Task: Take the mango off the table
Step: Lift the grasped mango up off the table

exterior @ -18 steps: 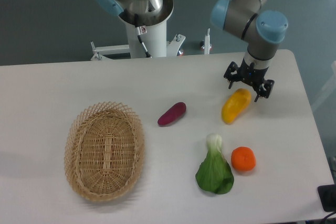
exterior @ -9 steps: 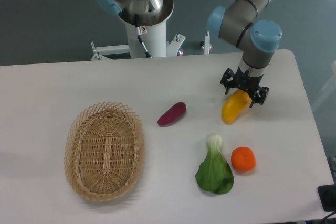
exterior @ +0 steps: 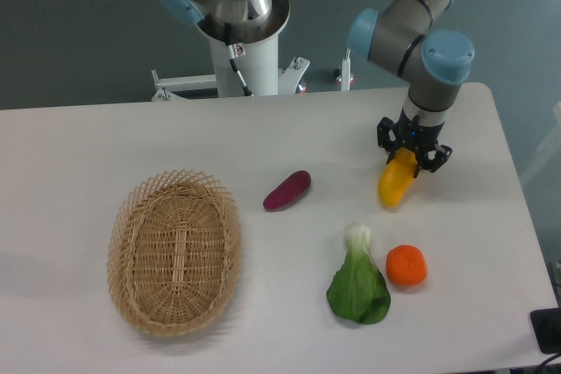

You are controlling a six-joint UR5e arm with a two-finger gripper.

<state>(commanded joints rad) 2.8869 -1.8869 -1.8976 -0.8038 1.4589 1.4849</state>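
This looks like a robotics lab: a plain white tabletop (exterior: 105, 137) on a grey floor (exterior: 79, 32), an industrial arm (exterior: 412, 24) on a white pedestal (exterior: 245, 59) bolted behind it, and produce and a wicker basket (exterior: 174, 251) laid out as test props.

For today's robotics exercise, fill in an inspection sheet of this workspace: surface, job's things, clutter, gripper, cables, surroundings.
Surface: white table, plain.
Job's things: mango near the right side, upper end between the gripper's fingers.
Clutter: wicker basket; purple vegetable; leafy green; orange.
Gripper: gripper closed around the mango's upper end.
Cables: black cable at the robot pedestal.
Surroundings: grey floor.
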